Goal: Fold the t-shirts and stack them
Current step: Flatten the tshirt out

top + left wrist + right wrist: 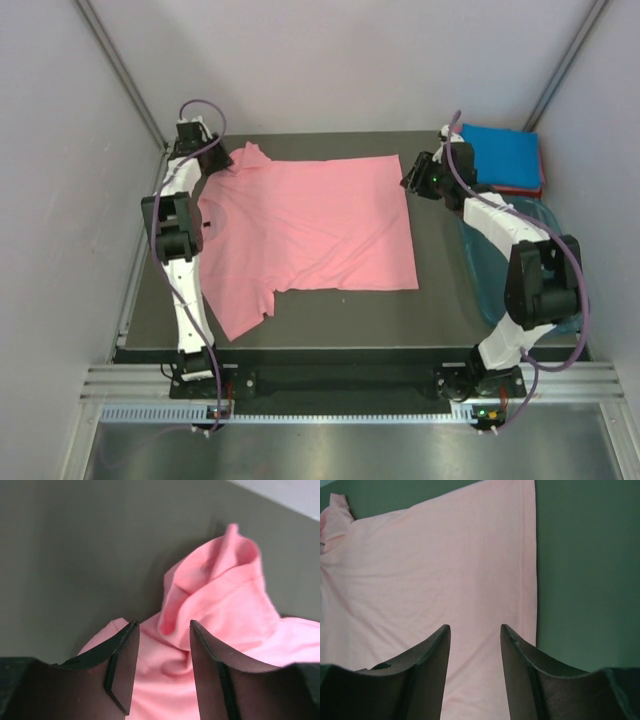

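**Pink shirt spread on the dark table, both claws parted over it**

We are looking down into a booth whose pale grey walls [330,60] are closing in the scene at 9, 12 and 3 o'clock. The dark grey table [440,315] is filling the middle. A ribbed aluminium rail [330,385] is running along its 6 o'clock edge, and a sheet of brushed metal [330,450] is lying nearer than that.

The salmon-pink t-shirt [310,225] is lying spread over the table's centre and 9 o'clock half. Its collar is pointing toward 9 o'clock and its hem toward 3 o'clock, with one sleeve bunching up at 11 o'clock. A translucent teal tub [478,265] is sitting at the 3 o'clock edge, partly under the right arm [520,270]. At the 1 o'clock corner the blue t-shirt [505,155] is resting folded on the reddish-pink t-shirt [522,190], of which we are seeing only a thin edge.

The left arm [180,240] is reaching up the 9 o'clock side. The left gripper [163,623] is at the bunched sleeve with its fingers spread, pink cloth showing in the gap and nothing pinched. The right gripper [474,626] is hanging over the shirt's 1 o'clock corner beside the hem, its fingers likewise spread. We cannot tell whether the left claw is touching the cloth; the right one is well clear above it.
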